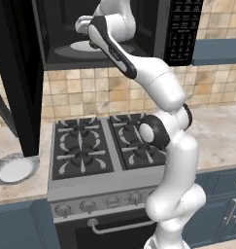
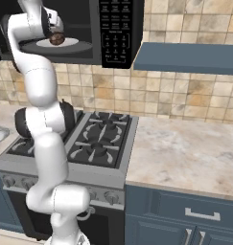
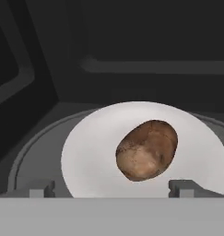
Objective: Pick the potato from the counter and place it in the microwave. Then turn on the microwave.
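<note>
We see the potato (image 3: 147, 150) sitting on the white plate (image 3: 92, 156) inside the microwave (image 2: 119, 33), our end effector (image 3: 111, 189) spread wide beside it. It looks firm, light, roundish; grip across its middle.

Potato (image 3: 147, 150) on plate (image 3: 90, 152) inside microwave (image 2: 115, 28); stove (image 1: 97, 146) below; counter (image 2: 190, 153) beside stove

Even flat rendered light, dim microwave (image 3: 132, 64) interior, soft low-resolution edges
</note>
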Available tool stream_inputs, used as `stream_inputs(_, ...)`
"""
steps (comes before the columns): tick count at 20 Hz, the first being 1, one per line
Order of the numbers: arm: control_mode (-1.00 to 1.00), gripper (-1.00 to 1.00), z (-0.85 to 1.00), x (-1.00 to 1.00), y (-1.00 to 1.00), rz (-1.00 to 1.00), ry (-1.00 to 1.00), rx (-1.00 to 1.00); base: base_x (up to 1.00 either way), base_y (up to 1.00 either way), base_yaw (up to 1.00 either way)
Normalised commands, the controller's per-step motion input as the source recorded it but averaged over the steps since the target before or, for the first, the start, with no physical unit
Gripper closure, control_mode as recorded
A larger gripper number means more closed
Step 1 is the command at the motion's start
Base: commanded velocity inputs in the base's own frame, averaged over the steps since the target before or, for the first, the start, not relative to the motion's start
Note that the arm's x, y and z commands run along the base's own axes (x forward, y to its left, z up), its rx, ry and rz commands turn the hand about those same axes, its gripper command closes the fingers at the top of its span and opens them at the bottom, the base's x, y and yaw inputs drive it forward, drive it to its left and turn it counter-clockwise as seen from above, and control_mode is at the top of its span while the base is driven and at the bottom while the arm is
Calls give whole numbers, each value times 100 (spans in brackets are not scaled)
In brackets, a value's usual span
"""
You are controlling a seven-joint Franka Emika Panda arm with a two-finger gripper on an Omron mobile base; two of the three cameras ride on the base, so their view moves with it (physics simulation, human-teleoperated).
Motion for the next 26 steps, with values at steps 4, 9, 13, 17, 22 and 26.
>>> stream_inputs(4,-100,-100,-23,-100,-24,0,-7,0,0,0,0)
stream_inputs(9,-100,-100,-15,-100,-40,0,-6,0,0,0,0)
stream_inputs(13,-100,-100,-28,-100,-39,0,-7,0,0,0,0)
stream_inputs(17,-100,-100,-35,-100,-37,0,-11,0,0,0,0)
stream_inputs(22,-100,-100,-33,-100,-31,0,-14,0,0,0,0)
stream_inputs(26,-100,-100,-19,-100,-11,0,-12,0,0,0,0)
